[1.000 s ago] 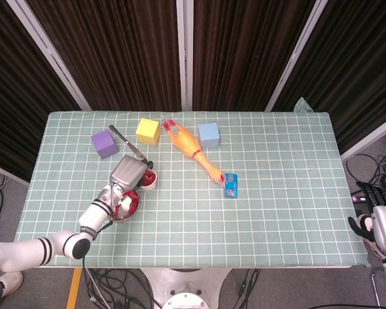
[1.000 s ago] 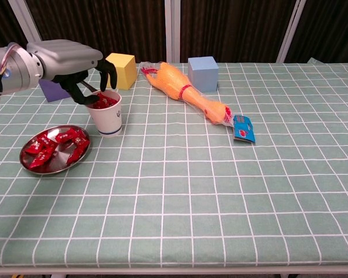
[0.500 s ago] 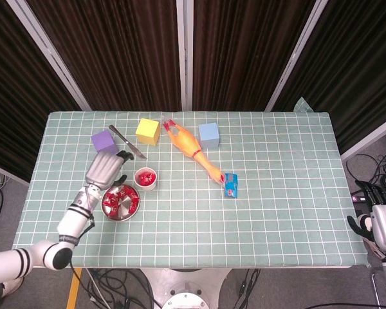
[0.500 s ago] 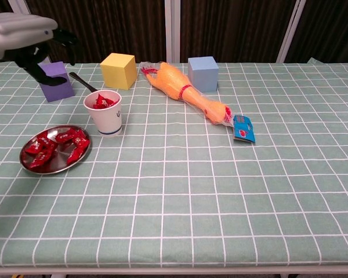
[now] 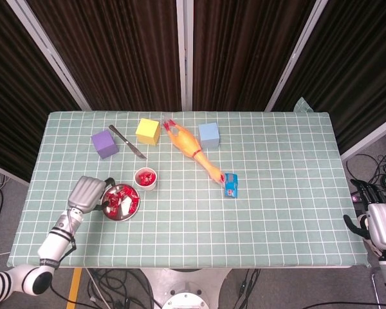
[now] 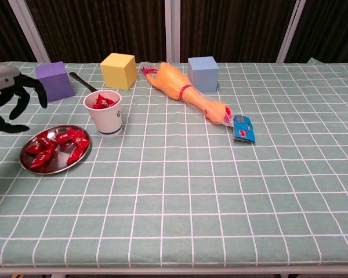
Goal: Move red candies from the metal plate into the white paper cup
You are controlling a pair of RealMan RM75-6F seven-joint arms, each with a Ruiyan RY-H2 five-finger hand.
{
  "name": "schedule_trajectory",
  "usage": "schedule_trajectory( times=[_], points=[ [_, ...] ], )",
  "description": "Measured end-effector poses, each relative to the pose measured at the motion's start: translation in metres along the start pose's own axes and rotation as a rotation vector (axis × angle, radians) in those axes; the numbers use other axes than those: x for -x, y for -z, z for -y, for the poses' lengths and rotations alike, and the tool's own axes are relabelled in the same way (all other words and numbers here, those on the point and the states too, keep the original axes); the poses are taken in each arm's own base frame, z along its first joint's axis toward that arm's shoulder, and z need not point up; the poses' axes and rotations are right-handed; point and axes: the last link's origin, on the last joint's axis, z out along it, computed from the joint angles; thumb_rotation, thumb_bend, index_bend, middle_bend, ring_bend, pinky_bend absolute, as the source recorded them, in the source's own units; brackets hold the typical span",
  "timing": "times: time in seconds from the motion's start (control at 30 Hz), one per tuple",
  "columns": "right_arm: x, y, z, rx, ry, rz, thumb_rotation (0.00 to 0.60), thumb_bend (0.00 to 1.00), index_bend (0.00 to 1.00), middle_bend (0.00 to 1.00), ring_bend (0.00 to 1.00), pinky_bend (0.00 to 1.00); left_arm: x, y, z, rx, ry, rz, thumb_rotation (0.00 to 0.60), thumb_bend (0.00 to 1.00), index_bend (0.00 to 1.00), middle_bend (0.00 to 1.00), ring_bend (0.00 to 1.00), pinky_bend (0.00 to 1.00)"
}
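- Left hand [image 6: 8, 99]: fingers spread, holding nothing, just left of metal plate [image 6: 75, 164].
- Red candies [image 6: 55, 145]: on plate; more in white paper cup [image 6: 104, 113].
- Right hand [image 5: 379, 225]: off table; grip indiscernible.

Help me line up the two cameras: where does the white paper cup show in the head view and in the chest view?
Head view: the white paper cup sits left of centre, just up and right of the metal plate.
Chest view: the white paper cup stands at upper left, behind and right of the metal plate.
Shared landmark: the yellow cube, beyond the cup in both.
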Motion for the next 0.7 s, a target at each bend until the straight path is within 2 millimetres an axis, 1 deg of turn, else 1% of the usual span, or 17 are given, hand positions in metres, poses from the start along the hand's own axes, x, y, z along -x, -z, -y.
schedule_trajectory(
  times=[0.1, 0.3, 0.5, 0.7],
  points=[
    [0.0, 0.0, 0.001, -0.002, 0.0, -0.001, 0.6, 0.22, 0.11, 0.15, 0.14, 0.44, 0.015, -0.004, 0.001, -0.013, 0.01, 0.039, 0.6, 0.26, 0.44, 0.8, 0.88, 1.0],
    [-0.001, 0.0, 0.0, 0.002, 0.001, -0.002, 0.6, 0.22, 0.11, 0.15, 0.15, 0.44, 0.032, -0.015, 0.005, -0.027, -0.006, 0.067, 0.6, 0.28, 0.44, 0.81, 0.88, 1.0],
    [0.0, 0.001, 0.0, 0.002, 0.003, 0.001, 0.6, 0.22, 0.11, 0.15, 0.15, 0.44, 0.039, -0.024, 0.004, -0.027, -0.023, 0.08, 0.6, 0.29, 0.47, 0.82, 0.88, 1.0],
    [0.0, 0.001, -0.001, 0.008, 0.005, 0.001, 0.6, 0.22, 0.11, 0.15, 0.15, 0.44, 0.039, -0.03, -0.001, -0.017, -0.012, 0.087, 0.6, 0.3, 0.49, 0.82, 0.88, 1.0]
  ],
)
